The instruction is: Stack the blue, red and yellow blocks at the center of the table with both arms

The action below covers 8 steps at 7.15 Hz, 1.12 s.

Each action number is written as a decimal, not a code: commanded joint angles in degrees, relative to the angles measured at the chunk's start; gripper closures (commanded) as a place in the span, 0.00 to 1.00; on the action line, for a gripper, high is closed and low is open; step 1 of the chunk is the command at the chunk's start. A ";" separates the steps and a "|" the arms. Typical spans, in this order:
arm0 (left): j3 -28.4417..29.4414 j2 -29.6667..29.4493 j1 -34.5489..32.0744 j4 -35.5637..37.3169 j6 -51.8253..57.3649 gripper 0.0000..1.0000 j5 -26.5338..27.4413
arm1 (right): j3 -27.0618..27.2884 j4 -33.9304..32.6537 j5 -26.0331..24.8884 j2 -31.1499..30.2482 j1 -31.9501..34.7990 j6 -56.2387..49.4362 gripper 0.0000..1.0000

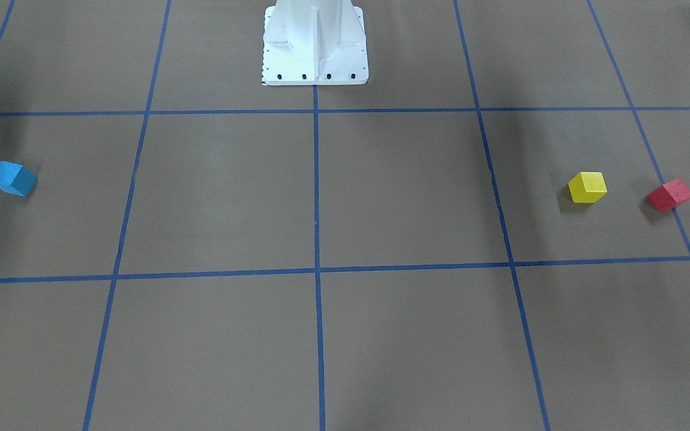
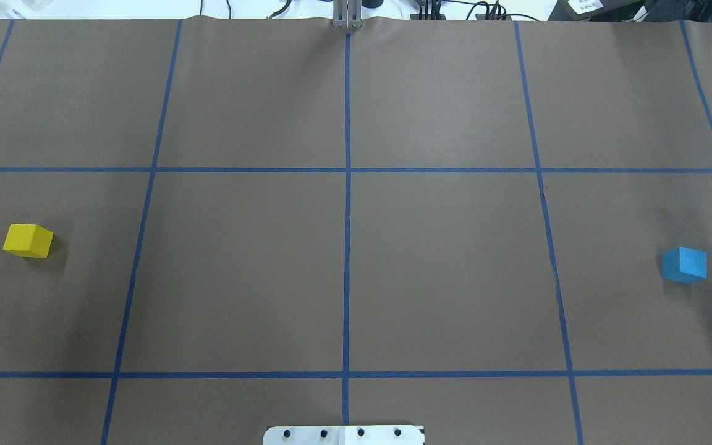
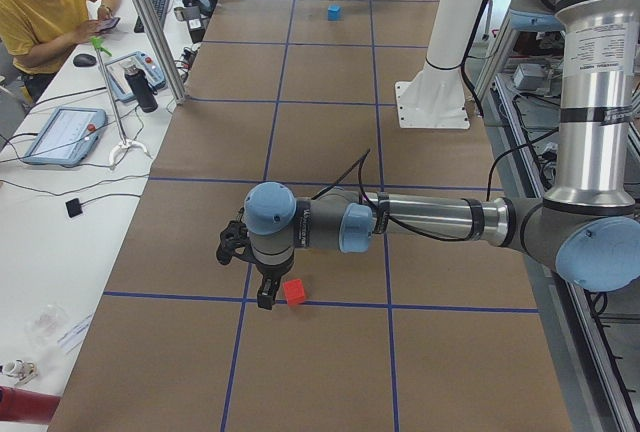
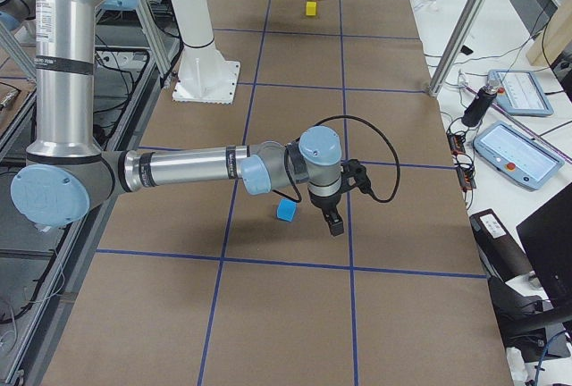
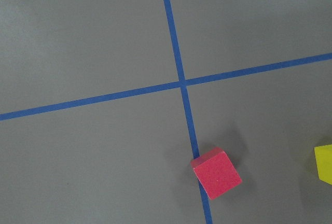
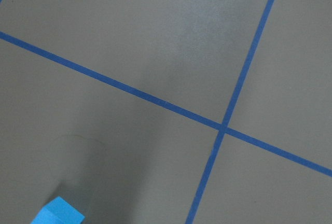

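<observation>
The blue block point(image 1: 13, 178) lies at the table's end on my right side; it also shows in the overhead view point(image 2: 684, 265) and the right wrist view point(image 6: 57, 212). The yellow block point(image 1: 587, 187) and the red block point(image 1: 670, 195) lie close together at the end on my left side. My left gripper point(image 3: 264, 299) hangs well above the table beside the red block point(image 3: 294, 292). My right gripper point(image 4: 333, 223) hangs beside the blue block point(image 4: 286, 211). I cannot tell whether either gripper is open or shut. The red block point(image 5: 217, 172) sits on a tape line.
The white robot pedestal point(image 1: 315, 48) stands at the table's edge on my side. Blue tape lines point(image 2: 347, 216) divide the brown table into squares. An operator in yellow point(image 3: 50, 7) sits at a side desk with tablets point(image 3: 65, 134).
</observation>
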 commanded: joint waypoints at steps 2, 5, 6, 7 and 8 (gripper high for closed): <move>-0.15 0.00 0.00 0.00 0.11 0.00 -0.11 | 0.32 11.75 -2.39 -5.01 -6.41 18.91 0.02; -0.15 0.00 0.00 -0.61 0.11 0.00 -0.11 | 0.23 27.25 -13.07 -9.25 -21.06 40.63 0.02; -0.06 0.09 0.00 -1.23 0.11 0.00 -0.20 | 0.23 28.42 -15.99 -9.17 -25.30 44.78 0.02; -0.06 0.09 0.00 -1.23 0.11 0.00 -0.20 | 0.23 29.65 -19.41 -9.17 -29.51 48.82 0.02; -0.15 0.09 0.00 -1.23 0.11 0.00 -0.11 | -0.21 29.92 -21.10 -9.17 -31.82 49.30 0.02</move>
